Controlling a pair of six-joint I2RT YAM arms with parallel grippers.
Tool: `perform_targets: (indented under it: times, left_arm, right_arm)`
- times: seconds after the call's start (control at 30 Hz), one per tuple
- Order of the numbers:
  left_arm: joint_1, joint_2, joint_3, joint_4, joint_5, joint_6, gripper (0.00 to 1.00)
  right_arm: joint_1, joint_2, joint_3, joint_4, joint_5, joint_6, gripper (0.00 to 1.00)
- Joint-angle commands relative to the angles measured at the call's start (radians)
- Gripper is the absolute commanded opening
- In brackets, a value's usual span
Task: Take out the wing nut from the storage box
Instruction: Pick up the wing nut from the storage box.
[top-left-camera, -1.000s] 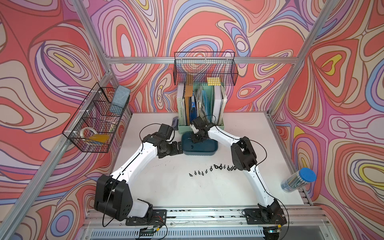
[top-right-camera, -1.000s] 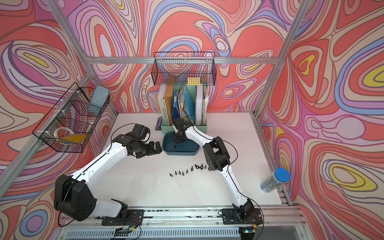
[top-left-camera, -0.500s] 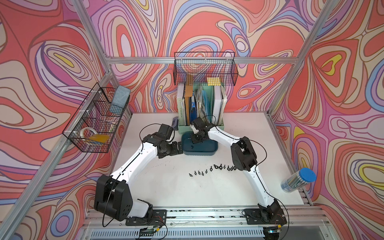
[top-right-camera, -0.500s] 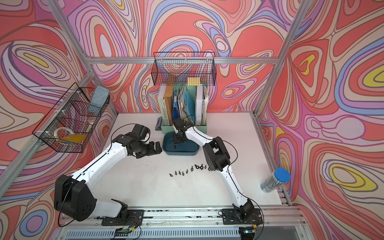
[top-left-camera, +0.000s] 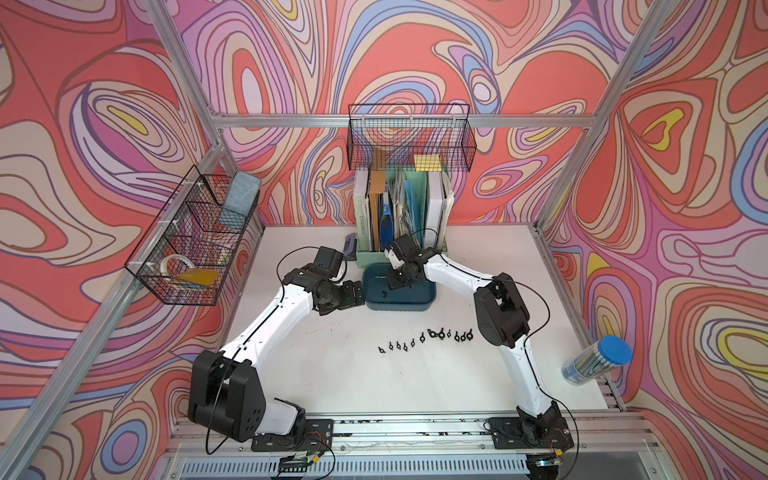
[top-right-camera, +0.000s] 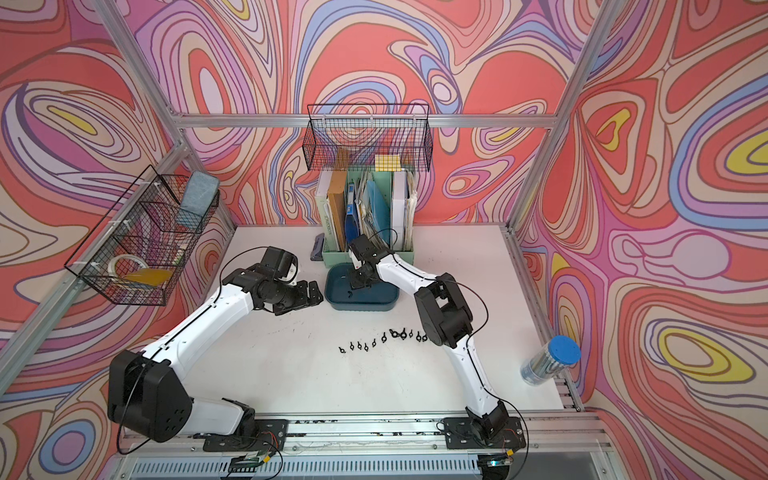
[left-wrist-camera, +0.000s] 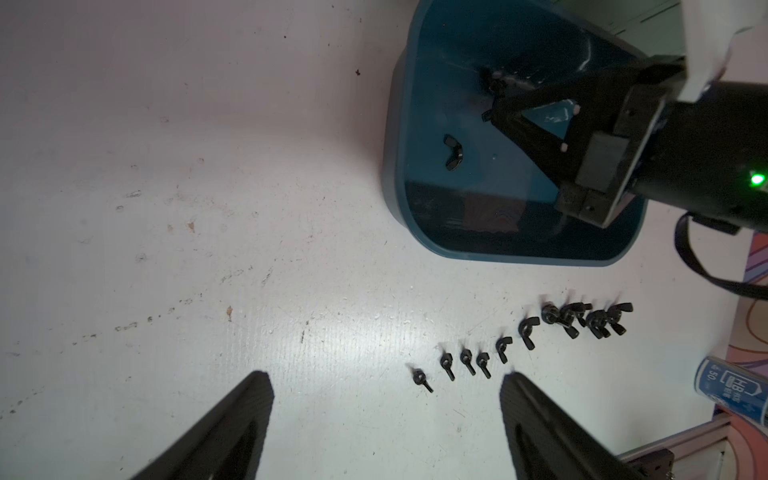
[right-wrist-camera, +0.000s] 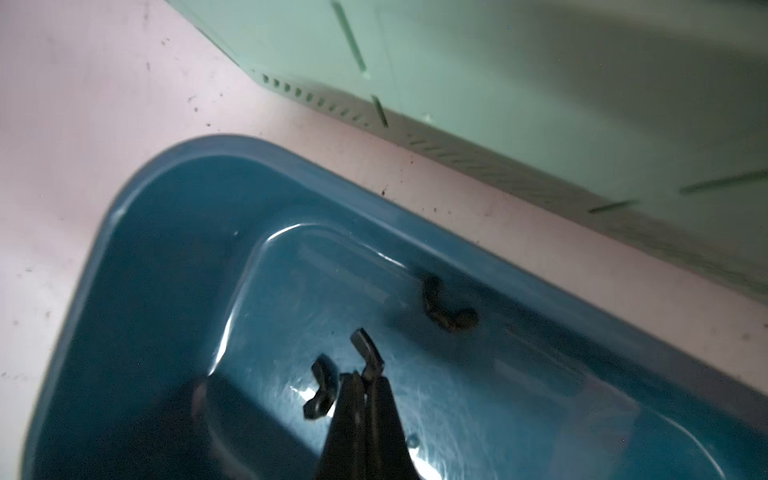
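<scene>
Teal plastic storage box (right-wrist-camera: 137, 195), with the right gripper (right-wrist-camera: 363, 376) reaching down inside it, as both top views confirm. Its jaws are pressed together at the tips and appear to pinch a black wing nut (right-wrist-camera: 322, 388) near its hub. One wing juts past the fingertips and the other is hidden at the tips; you cannot tell from these views whether the nut has left the floor of the box. A second wing nut (right-wrist-camera: 448, 309) lies loose on the floor a little beyond the fingertips, toward the wall that faces the mint-green file holder (right-wrist-camera: 540, 83). The left gripper (left-wrist-camera: 385, 376) hangs outside the box, just beside its end wall, jaws spread wide and holding nothing. A row of wing nuts (top-left-camera: 424, 334) lies on the white table (left-wrist-camera: 166, 166), outside the box, back toward the arm bases and well apart from both grippers. Step in hand, by judgement: the grasp looks made and the lift-out comes next. You should raise the right gripper straight up until the nut clears the rim, hold the pinch firm because the purchase is small and off-centre, then carry the nut toward the row. Watch for the nut twisting out of the tips or catching the wall.
</scene>
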Motion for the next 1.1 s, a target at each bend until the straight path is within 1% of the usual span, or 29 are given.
perform_targets:
  times: [0.0, 0.17, 0.3, 0.33, 0.4, 0.57, 0.63, 0.87, 1.07]
  left_arm:
    - [0.029, 0.015, 0.023, 0.088, 0.100, -0.047, 0.85]
    - [0.067, 0.036, 0.025, 0.204, 0.216, -0.120, 0.79]
    - [0.080, 0.060, 0.020, 0.309, 0.301, -0.187, 0.74]
    - [0.080, 0.066, 0.019, 0.330, 0.315, -0.199, 0.72]
    - [0.082, 0.082, 0.020, 0.369, 0.343, -0.224, 0.63]
    - [0.084, 0.106, 0.000, 0.469, 0.388, -0.295, 0.54]
    - [0.083, 0.114, -0.006, 0.531, 0.409, -0.330, 0.48]
    - [0.091, 0.132, -0.023, 0.617, 0.436, -0.389, 0.41]
    - [0.099, 0.148, -0.025, 0.639, 0.463, -0.404, 0.39]
  right_arm:
    - [0.004, -0.102, -0.044, 0.044, -0.033, 0.022, 0.01]
    - [0.005, -0.192, -0.106, 0.067, -0.079, 0.038, 0.01]
    - [0.015, -0.246, -0.134, 0.076, -0.113, 0.047, 0.01]
    - [0.019, -0.255, -0.139, 0.079, -0.116, 0.050, 0.01]
    - [0.026, -0.278, -0.153, 0.087, -0.124, 0.060, 0.01]
    - [0.041, -0.316, -0.176, 0.105, -0.150, 0.092, 0.01]
    - [0.045, -0.324, -0.177, 0.111, -0.163, 0.103, 0.01]
    - [0.046, -0.347, -0.175, 0.128, -0.212, 0.131, 0.01]
    - [0.047, -0.357, -0.178, 0.141, -0.254, 0.154, 0.02]
